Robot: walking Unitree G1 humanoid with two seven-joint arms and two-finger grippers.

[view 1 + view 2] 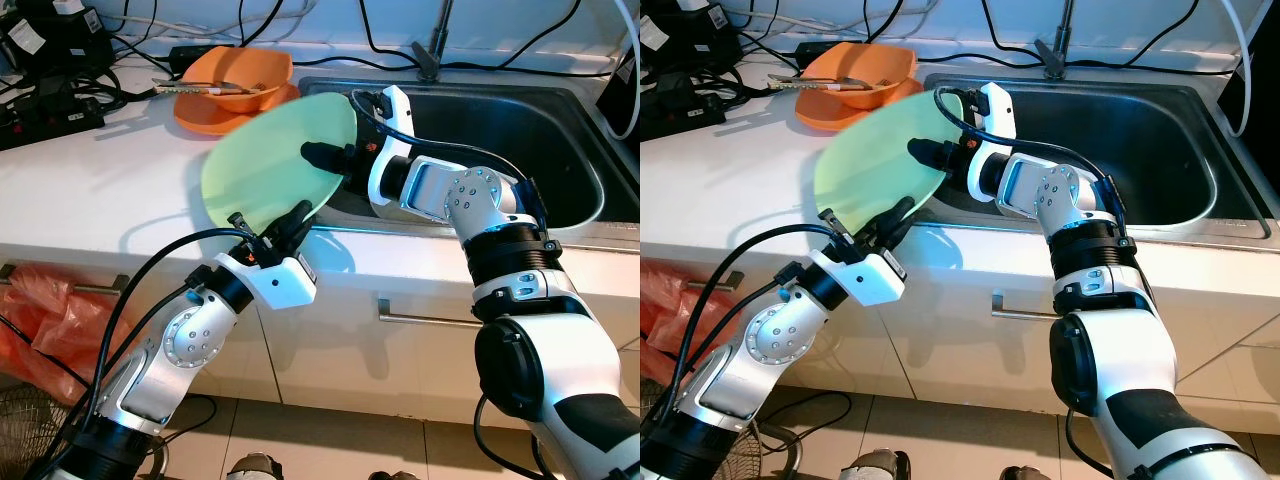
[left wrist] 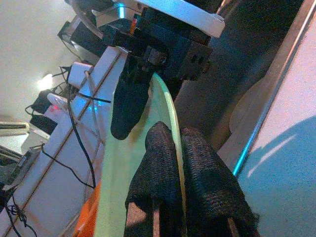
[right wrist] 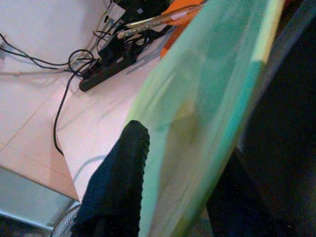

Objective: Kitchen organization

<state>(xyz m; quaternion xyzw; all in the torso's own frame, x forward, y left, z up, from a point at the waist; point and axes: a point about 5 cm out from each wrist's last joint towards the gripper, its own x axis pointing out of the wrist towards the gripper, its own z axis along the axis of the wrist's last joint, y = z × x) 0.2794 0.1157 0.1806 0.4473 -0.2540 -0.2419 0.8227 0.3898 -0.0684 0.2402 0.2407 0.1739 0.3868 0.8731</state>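
— Where are my claws?
— Both clamp the green plate [image 1: 268,160]: left claw [image 1: 290,222] on its near rim, right claw [image 1: 335,155] on the sink-side rim.
— And the plate?
— Tilted in the air over the white surface [image 1: 90,190], beside the sink [image 1: 560,130] (orange bowl [image 1: 232,72] behind).

We're in a home kitchen: a steel sink [image 1: 560,150] with its tap [image 1: 432,55] sits far right in a white surface [image 1: 90,190]. Cupboard fronts with bar handles [image 1: 425,320] run below, above a tiled floor [image 1: 330,440].
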